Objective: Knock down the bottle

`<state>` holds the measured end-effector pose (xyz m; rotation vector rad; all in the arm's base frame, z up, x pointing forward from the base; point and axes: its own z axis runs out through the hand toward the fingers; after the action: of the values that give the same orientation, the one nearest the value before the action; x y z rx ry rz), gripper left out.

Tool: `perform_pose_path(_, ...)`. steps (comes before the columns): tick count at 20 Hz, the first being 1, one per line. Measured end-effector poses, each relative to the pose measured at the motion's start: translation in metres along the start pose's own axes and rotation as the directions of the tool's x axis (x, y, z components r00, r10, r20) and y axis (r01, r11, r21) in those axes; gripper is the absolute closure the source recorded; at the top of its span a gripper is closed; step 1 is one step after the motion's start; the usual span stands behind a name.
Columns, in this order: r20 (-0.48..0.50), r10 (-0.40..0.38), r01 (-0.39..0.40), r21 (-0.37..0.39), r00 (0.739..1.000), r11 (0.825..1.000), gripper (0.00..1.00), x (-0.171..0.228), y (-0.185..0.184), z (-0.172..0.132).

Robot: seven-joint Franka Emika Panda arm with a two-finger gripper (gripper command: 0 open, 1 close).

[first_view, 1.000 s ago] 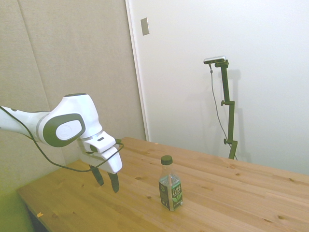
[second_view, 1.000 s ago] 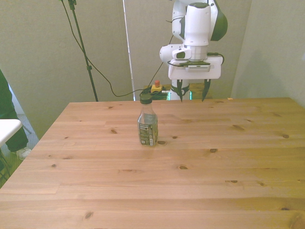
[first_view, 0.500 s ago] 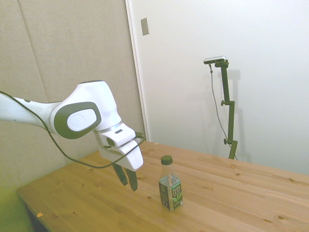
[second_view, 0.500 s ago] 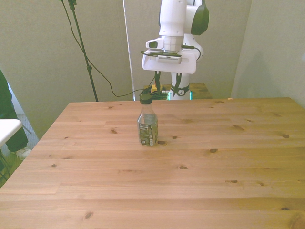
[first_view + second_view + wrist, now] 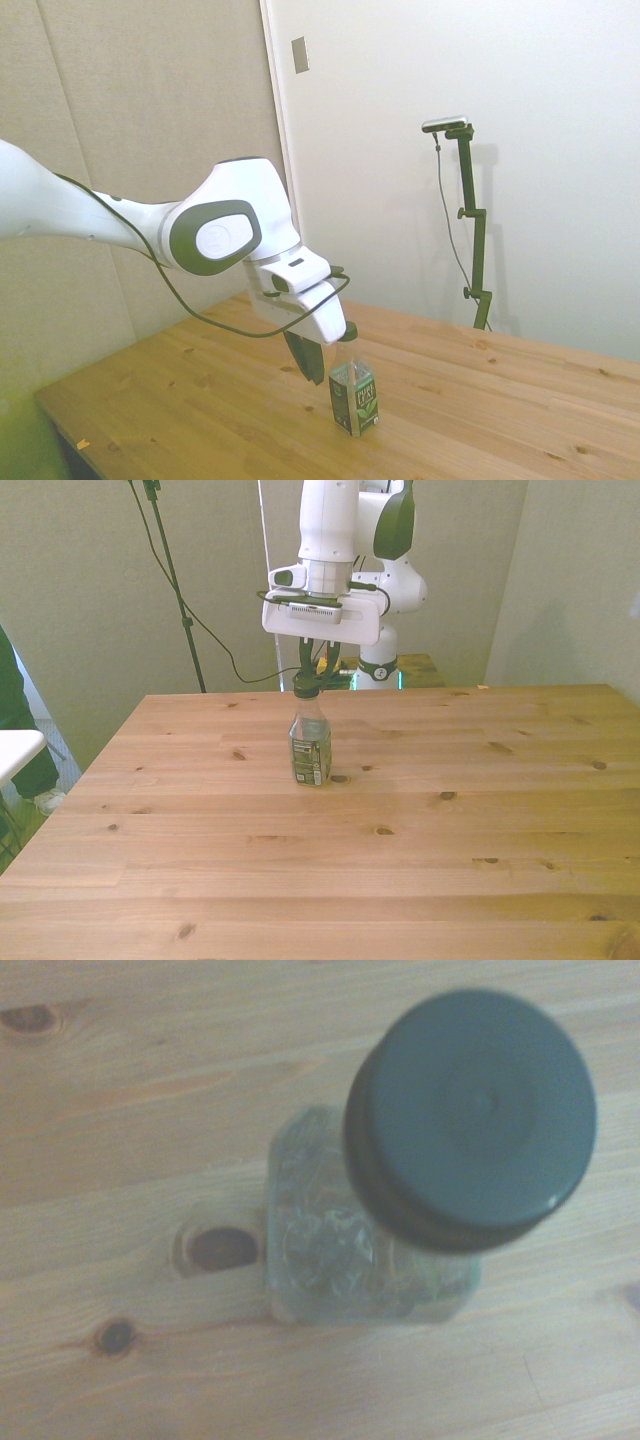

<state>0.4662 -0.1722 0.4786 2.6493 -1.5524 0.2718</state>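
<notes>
At the bottle's neck: nothing is knocked down yet.
I see the bottle (image 5: 311, 742) upright on the table (image 5: 420, 850), left of centre in the front view, its cap (image 5: 470, 1115) close under my wrist. The gripper (image 5: 322, 368) hangs at cap height; whether its fingers are spread or touching, I cannot tell. The toppling push remains.

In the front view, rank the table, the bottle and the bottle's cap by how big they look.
1. Table, largest by far.
2. Bottle, standing upright on it.
3. Cap, smallest, in front of the gripper's fingertips.
</notes>
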Motion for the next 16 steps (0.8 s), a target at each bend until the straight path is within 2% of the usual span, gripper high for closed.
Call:
perform_pose_path(8, -0.040, 0.063, -0.063, 0.009, 0.997, 0.998, 1.00, 0.029, -0.047, -0.003)
perform_pose_path(16, -0.078, 0.159, -0.157, 0.028, 0.984, 0.987, 1.00, 0.064, -0.137, 0.026)
